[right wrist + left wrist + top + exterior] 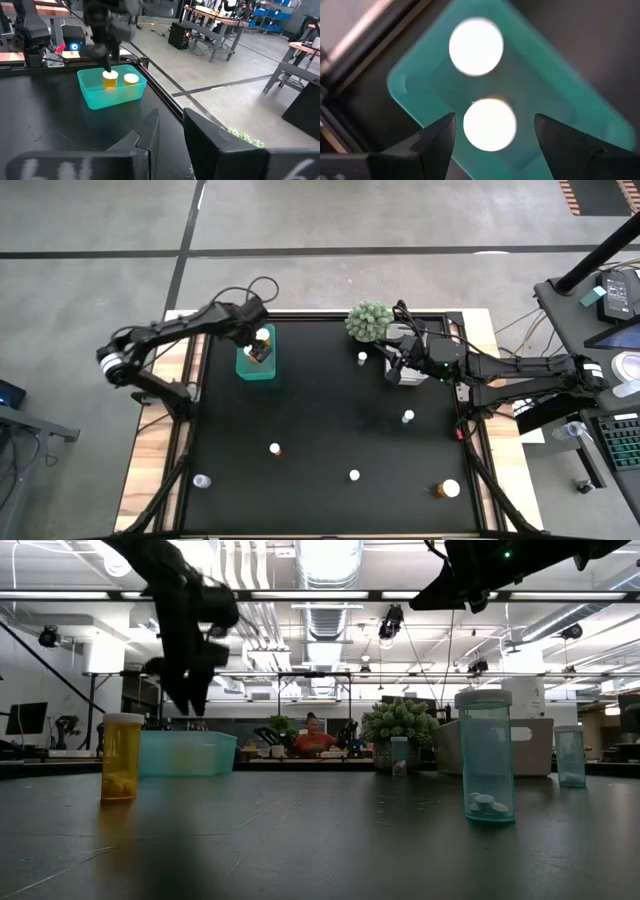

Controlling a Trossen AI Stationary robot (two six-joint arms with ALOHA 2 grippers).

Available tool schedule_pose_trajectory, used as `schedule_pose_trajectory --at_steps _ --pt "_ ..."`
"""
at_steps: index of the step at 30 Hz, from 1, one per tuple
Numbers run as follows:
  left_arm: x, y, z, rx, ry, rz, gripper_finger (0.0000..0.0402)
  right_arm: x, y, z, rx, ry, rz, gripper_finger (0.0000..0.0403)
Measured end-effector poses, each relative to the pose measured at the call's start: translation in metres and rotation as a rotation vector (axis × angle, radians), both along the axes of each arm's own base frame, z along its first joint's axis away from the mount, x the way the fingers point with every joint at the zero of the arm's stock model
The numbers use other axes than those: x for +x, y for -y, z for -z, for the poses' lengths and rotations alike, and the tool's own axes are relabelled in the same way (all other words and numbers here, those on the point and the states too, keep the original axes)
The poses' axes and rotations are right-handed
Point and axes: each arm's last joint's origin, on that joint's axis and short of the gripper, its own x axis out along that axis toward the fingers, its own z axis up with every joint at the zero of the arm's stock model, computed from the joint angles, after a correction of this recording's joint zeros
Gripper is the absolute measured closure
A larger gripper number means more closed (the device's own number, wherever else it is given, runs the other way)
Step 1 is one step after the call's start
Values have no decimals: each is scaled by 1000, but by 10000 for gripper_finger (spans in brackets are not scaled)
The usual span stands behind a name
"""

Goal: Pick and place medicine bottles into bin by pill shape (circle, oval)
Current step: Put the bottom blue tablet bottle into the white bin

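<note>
The teal bin stands at the back left with two white-capped medicine bottles in it. My left gripper hangs just above it, open, one finger either side of the nearer bottle's cap with a gap on both sides. The other cap lies beyond. From the right wrist view, the amber bottle stands under the left gripper. My right gripper waits over the back right, its fingers slightly apart and empty. Loose bottles stand on the mat.
A spiky green plant ball sits at the back middle, next to a white bin under the right arm. One more bottle stands at the mat's front left edge. A person sits far behind the table.
</note>
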Motion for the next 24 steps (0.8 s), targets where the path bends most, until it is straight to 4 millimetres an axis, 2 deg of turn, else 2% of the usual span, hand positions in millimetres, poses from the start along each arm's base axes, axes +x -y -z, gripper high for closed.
schedule_pose_trajectory --at_steps 6,10,18,24 --pt "-5 26 -37 147 213 65 149 0 0 0 -37 -21 -9 329" --pt "-3 51 -51 231 373 156 150 0 0 2 -65 -43 -24 336" --pt "5 101 -49 286 635 354 150 0 0 5 -80 -60 -35 340" --pt "10 125 -42 282 730 465 150 1 -2 5 -87 -66 -110 339"
